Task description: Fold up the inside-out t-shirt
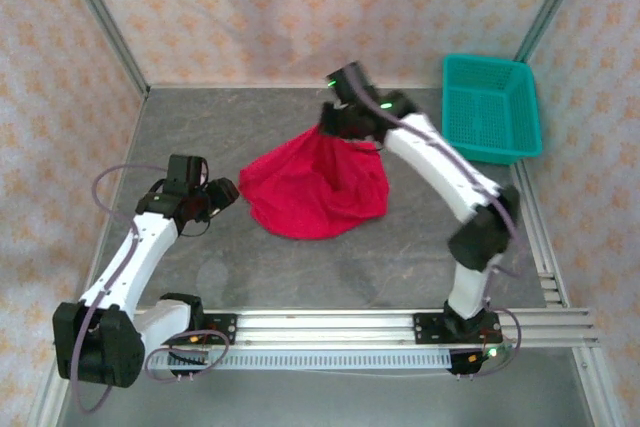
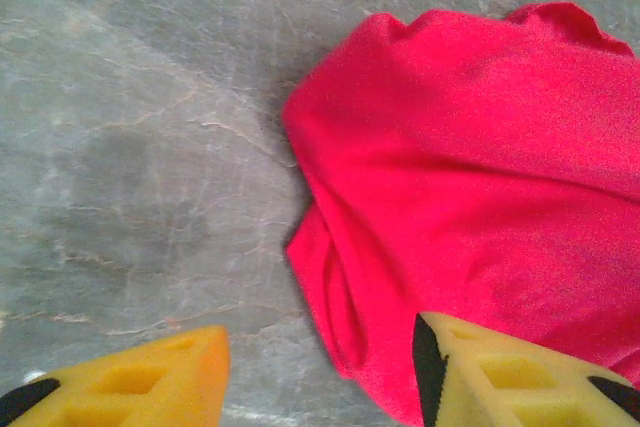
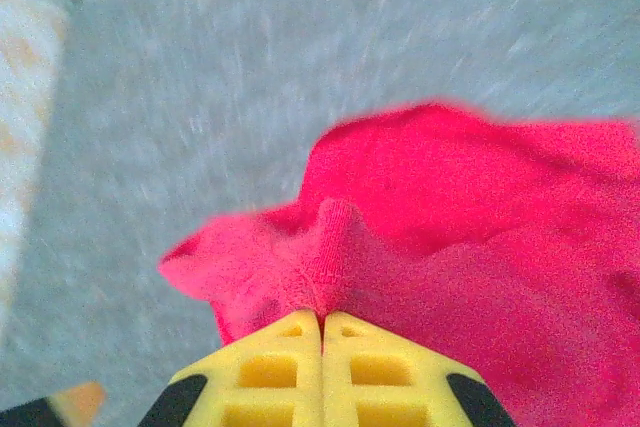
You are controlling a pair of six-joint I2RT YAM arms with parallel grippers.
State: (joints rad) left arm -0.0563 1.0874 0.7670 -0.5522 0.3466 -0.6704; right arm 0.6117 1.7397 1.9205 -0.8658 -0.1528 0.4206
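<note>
The inside-out t-shirt (image 1: 318, 187) is a bright red bunched heap on the grey table, drawn up to a peak at its far edge. There my right gripper (image 1: 330, 125) is shut on a pinched ridge of the red cloth (image 3: 335, 247), its yellow fingers (image 3: 270, 372) pressed together. My left gripper (image 1: 228, 192) hovers just left of the shirt's near-left edge (image 2: 330, 277). Its yellow fingers (image 2: 150, 382) stand apart with bare table between them, and the right one overlaps the cloth's edge in the left wrist view.
A teal mesh basket (image 1: 490, 107) stands at the far right of the table (image 1: 200, 127). Patterned walls close in the back and sides. A metal rail (image 1: 400, 327) runs along the near edge, with bare table in front of the shirt.
</note>
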